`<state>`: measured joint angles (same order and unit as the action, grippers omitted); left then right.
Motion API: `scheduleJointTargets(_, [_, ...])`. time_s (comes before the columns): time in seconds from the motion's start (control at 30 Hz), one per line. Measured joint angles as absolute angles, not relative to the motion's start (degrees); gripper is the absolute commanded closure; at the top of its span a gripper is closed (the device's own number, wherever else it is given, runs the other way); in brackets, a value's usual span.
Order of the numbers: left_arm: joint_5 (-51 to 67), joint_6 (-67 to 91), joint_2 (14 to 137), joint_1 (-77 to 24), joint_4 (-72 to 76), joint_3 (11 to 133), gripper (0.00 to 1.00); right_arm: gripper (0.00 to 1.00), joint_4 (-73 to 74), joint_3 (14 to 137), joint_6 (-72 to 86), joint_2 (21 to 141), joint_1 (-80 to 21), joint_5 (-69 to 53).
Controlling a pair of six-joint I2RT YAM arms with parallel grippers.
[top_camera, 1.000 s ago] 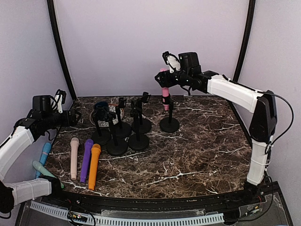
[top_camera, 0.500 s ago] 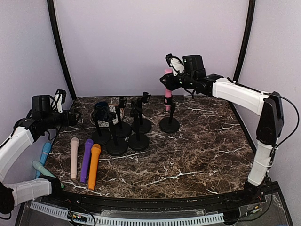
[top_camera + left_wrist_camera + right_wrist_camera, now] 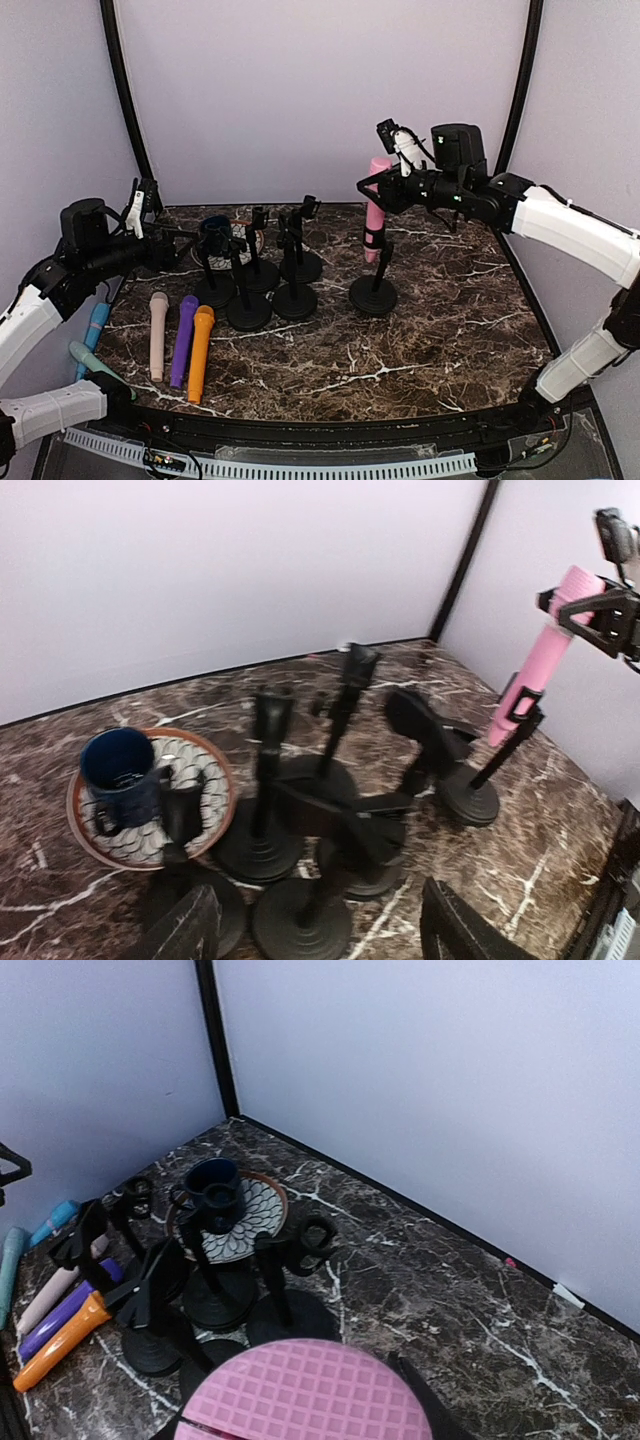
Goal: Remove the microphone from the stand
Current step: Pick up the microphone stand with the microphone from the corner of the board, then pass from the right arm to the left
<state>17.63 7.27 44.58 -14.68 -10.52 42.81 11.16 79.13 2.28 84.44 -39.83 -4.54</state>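
- Right of centre on the marble table, the pink microphone stands nearly upright, its lower end still seated in the clip of its black stand, whose round base hangs just above the tabletop.
- The right gripper reaches in from the right and is clamped on the microphone just below its head; in the right wrist view the pink grille fills the bottom of the picture between the dark fingers.
- The left gripper hovers over the table's left side, its fingers apart with nothing held between them, pointed toward the group of stands.
- A cluster of empty stands, all black with round bases, crowds the middle left of the table, set apart from the one that holds the microphone.
- Behind the cluster a dark blue mug sits on a patterned plate.
- Near the front left, a beige microphone, a purple one and an orange one lie side by side.
- A light blue microphone and a teal one lie at the table's left edge.
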Motion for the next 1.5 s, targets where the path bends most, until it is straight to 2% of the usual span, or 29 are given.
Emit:
scheduleJointTargets(0.17, [15.8,10.6,43.8,-26.3,-9.1,42.8,0.32,0.79,9.9,72.9,5.1,79.1,-45.8,-7.0])
scheduleJointTargets(0.37, [13.7,15.1,42.4,-41.8,1.5,37.2,0.32,0.79,7.5,68.9,9.6,76.8,-50.6,-9.8])
scheduleJointTargets(0.67, [8.4,15.9,55.6,-58.7,14.8,34.7,0.33,0.79,2.0,68.6,14.4,74.8,-51.1,-13.7])
scheduleJointTargets(0.9, [4.6,15.4,69.0,-61.4,26.7,34.7,0.33,0.79,-1.6,68.6,17.3,73.3,-51.1,-15.0])
scheduleJointTargets(1.1, [-0.5,13.1,75.7,-61.4,31.7,35.4,0.32,0.79,-2.6,68.6,18.4,72.9,-51.1,-15.5])
scheduleJointTargets(1.5, [5.1,12.7,82.7,-61.4,36.0,40.3,0.31,0.79,-3.9,68.5,19.3,72.4,-51.1,-15.7])
